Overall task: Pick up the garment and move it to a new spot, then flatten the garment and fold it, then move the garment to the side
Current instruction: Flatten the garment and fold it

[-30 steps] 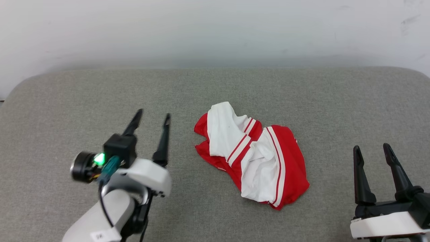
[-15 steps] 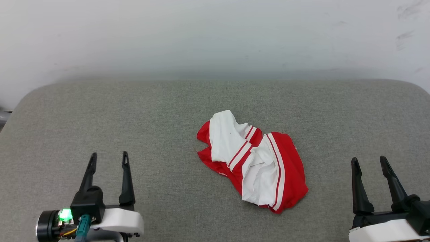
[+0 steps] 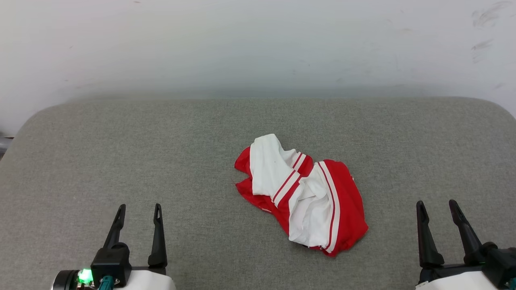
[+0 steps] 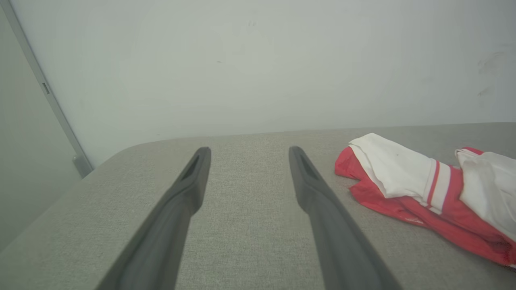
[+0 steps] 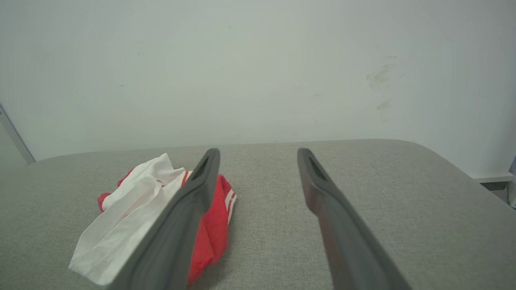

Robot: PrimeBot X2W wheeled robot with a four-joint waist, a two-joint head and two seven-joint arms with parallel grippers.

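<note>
The garment (image 3: 306, 193), red with white sleeves and striped trim, lies crumpled in a heap near the middle of the grey padded table (image 3: 121, 153). Its letters and numbers are hidden in the folds. My left gripper (image 3: 139, 208) stands open at the lower left, well away from the cloth. My right gripper (image 3: 437, 204) stands open at the lower right, also apart from it. The left wrist view shows the garment (image 4: 423, 189) to the right of the open left gripper (image 4: 246, 152). In the right wrist view the garment (image 5: 137, 217) lies left of the open right gripper (image 5: 259, 153).
A pale wall (image 3: 258, 44) rises right behind the table's far edge. The table has rounded corners at the far left (image 3: 44, 112) and the far right (image 3: 492, 106). Bare grey cloth surrounds the heap on all sides.
My left gripper has drawn back from beside the garment to the lower left, fingers upright. The head camera has tilted, so the scene sits lower. The garment has not moved.
</note>
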